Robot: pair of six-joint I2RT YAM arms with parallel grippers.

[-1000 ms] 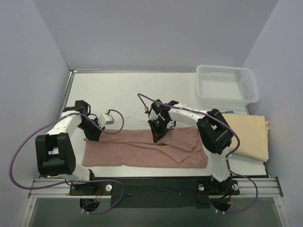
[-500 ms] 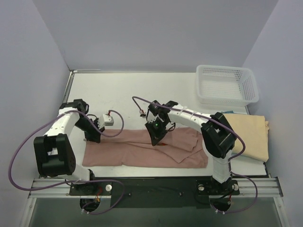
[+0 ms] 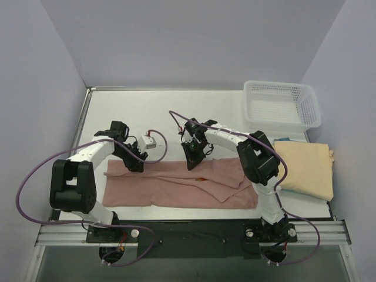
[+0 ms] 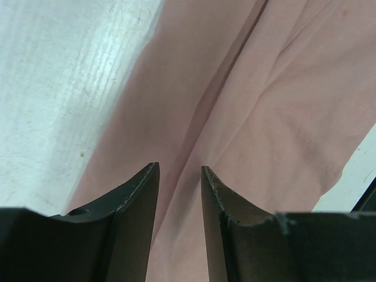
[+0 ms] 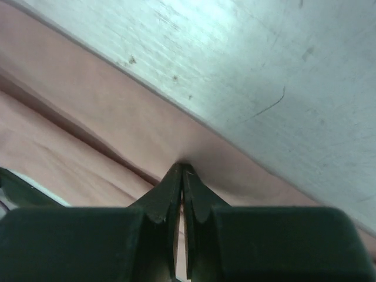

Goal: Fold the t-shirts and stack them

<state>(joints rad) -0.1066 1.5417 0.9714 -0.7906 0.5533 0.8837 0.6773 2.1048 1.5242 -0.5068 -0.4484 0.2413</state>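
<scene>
The dusty pink-brown t-shirt [image 3: 176,187] lies spread in a long band across the near part of the table. My left gripper [image 3: 137,164] is at its far left edge, open by a narrow gap, with the pink cloth [image 4: 264,111] below the fingertips [image 4: 179,169]. My right gripper [image 3: 191,163] is at the middle of the shirt's far edge, shut on a pinch of pink cloth [image 5: 117,117] at its tips [image 5: 182,168]. The pale tan-yellow t-shirt [image 3: 306,168] lies folded at the right edge of the table.
A white plastic mesh basket [image 3: 282,106] stands at the far right, behind the tan shirt. Bare white table [image 3: 147,111] lies beyond the pink shirt. Purple walls close in the left, back and right. Cables loop off both wrists.
My left gripper has moved right along the pink shirt's far edge. My right gripper has shifted slightly away from the arm bases, to the shirt's far edge.
</scene>
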